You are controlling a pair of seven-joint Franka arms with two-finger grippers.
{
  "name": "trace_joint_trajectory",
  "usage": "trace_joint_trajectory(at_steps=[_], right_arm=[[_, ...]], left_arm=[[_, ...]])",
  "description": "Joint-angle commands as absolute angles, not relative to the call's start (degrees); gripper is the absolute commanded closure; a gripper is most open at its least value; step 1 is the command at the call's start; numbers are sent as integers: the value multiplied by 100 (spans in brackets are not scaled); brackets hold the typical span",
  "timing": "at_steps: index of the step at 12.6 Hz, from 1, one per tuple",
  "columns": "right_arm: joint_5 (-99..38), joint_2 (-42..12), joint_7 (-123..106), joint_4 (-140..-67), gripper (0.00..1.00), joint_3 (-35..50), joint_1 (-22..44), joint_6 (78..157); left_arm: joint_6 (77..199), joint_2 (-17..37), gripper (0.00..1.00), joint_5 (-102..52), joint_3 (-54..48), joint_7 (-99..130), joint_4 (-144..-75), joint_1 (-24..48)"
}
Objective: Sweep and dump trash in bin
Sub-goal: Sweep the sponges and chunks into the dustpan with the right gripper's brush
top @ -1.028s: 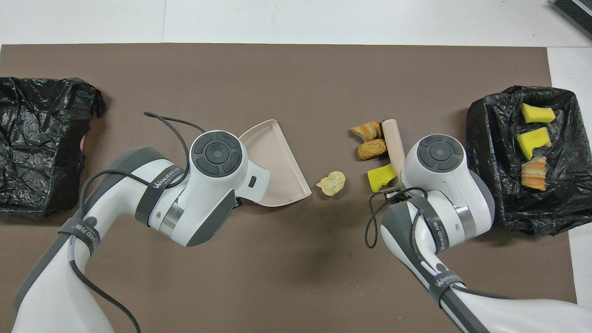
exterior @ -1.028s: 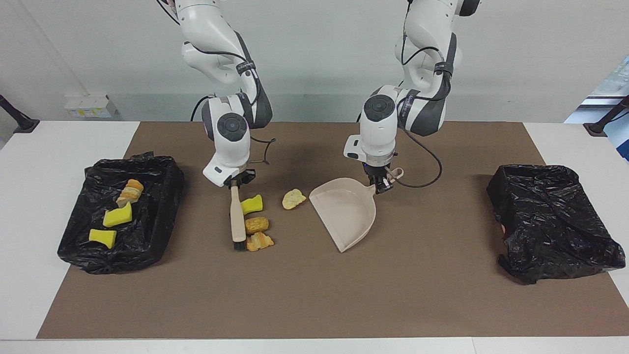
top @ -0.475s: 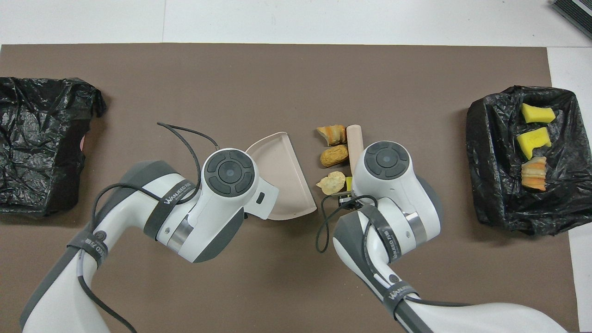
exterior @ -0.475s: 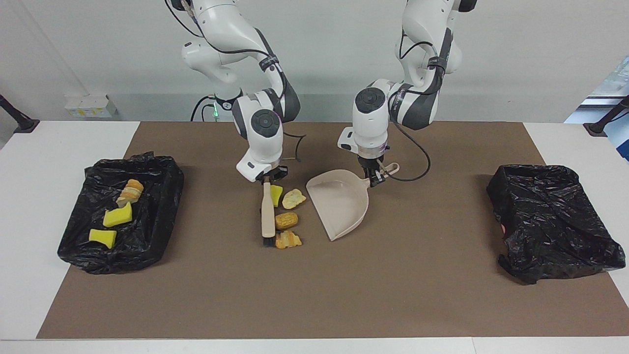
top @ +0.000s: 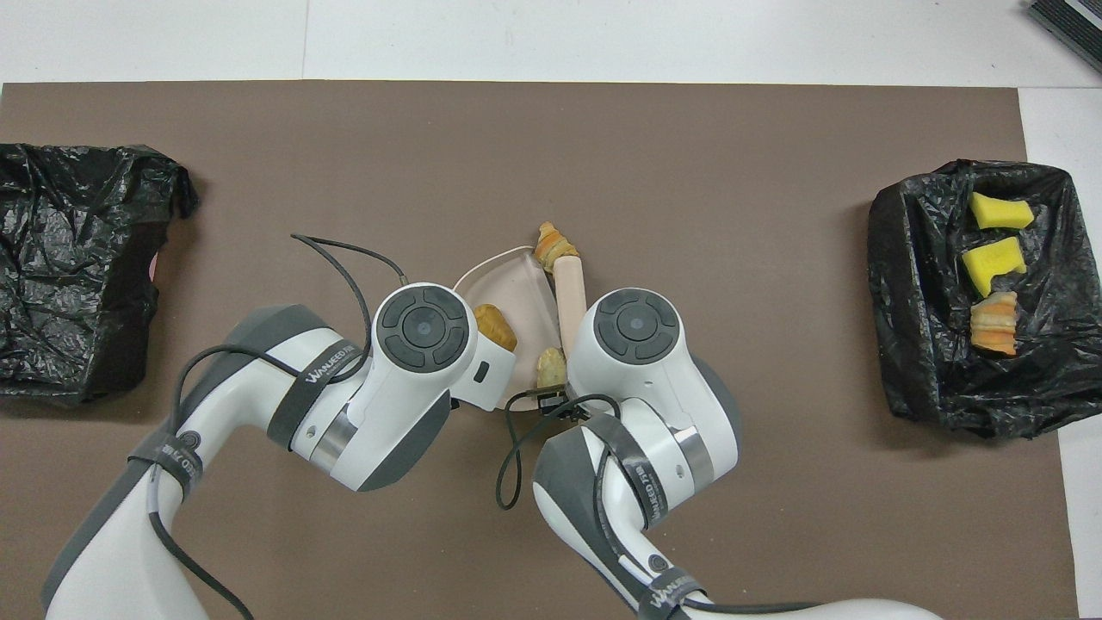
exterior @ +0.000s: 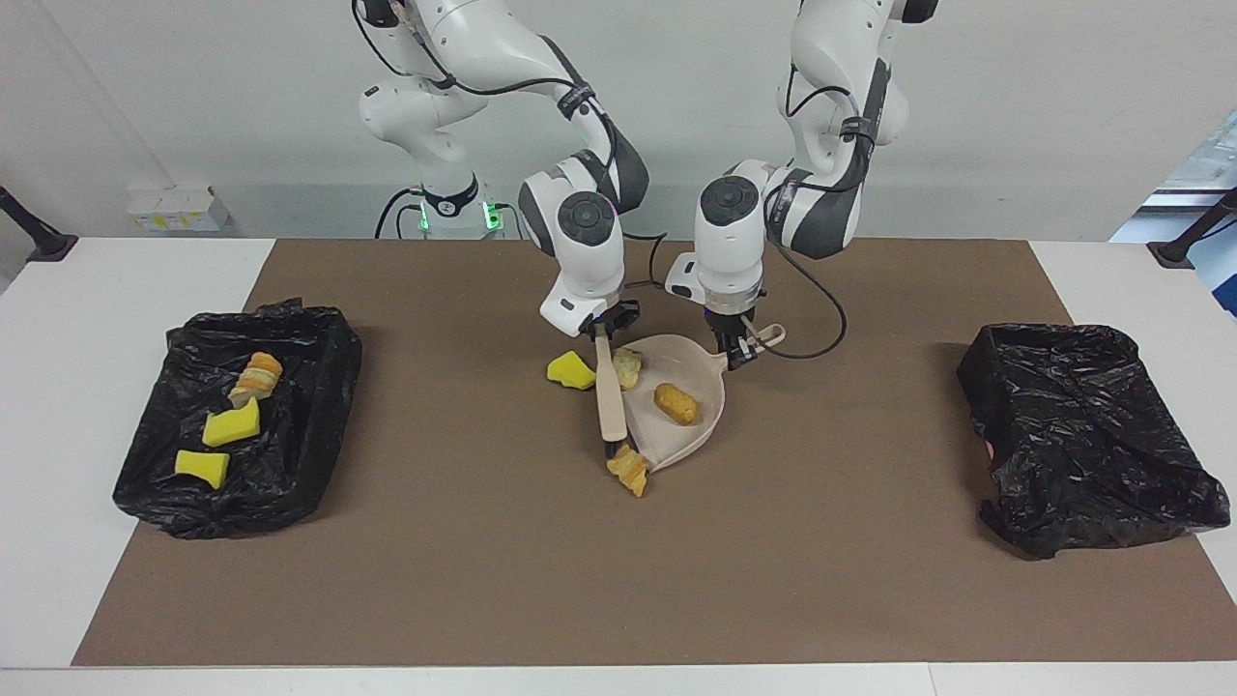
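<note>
Mat [exterior: 541, 580] of brown covers white table [exterior: 97, 599].

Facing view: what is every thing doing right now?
left gripper: shut on dustpan handle.
right gripper: shut on brush.
dustpan: on the mat.
brush: along the dustpan's open edge.
roll: in the dustpan.
pastry: in the dustpan, by the brush.
croissant: on the mat at the dustpan's lip.
sponge: on the mat, beside the brush.
right arm's bin: open, three bits inside.
left arm's bin: bag crumpled.
</note>
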State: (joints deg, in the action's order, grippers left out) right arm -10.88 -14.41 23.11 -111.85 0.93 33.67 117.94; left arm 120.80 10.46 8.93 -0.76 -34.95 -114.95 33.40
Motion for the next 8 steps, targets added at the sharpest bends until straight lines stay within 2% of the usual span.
trace_joint_trajectory(at_steps=[1, 8], right_arm=[[-1301, -1512, 2408, -10943, 100, 79, 3454, 11611], [-1073, -766, 2539, -11056, 100, -17, 2734, 10082]], left_arm=[[12270, 844, 100, 984, -62, -3560, -11786, 3349], [12314, 853, 100, 976, -62, -3525, -11786, 3287]])
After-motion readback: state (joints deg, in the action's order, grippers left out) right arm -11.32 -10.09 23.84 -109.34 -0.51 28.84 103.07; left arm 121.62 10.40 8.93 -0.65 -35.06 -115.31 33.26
